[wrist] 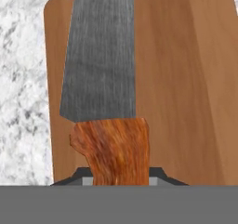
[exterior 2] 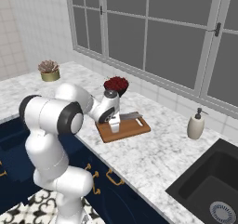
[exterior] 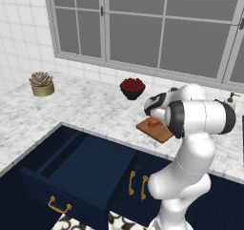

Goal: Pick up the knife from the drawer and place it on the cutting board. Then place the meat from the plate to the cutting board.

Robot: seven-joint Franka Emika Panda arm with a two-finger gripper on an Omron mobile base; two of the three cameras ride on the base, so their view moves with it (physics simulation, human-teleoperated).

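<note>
**Supervisor:** What did the counter look like?

**Me:** I saw marble counter (exterior 2: 153, 158) under a grey window. One cutting board (exterior 2: 124, 129) lay near its front edge, one open drawer (exterior: 81, 169) at eight o'clock from it.

**Supervisor:** And the tool?

**Me:** My gripper (exterior 2: 115, 126) was clamped on the one knife (wrist: 103, 102) by its handle, blade pointing to twelve o'clock in the hand view, low over the board. I judged that suited laying it flat.

**Supervisor:** Anything else?

**Me:** One berry bowl (exterior: 132, 88), one soap bottle (exterior 2: 195, 124).
</note>
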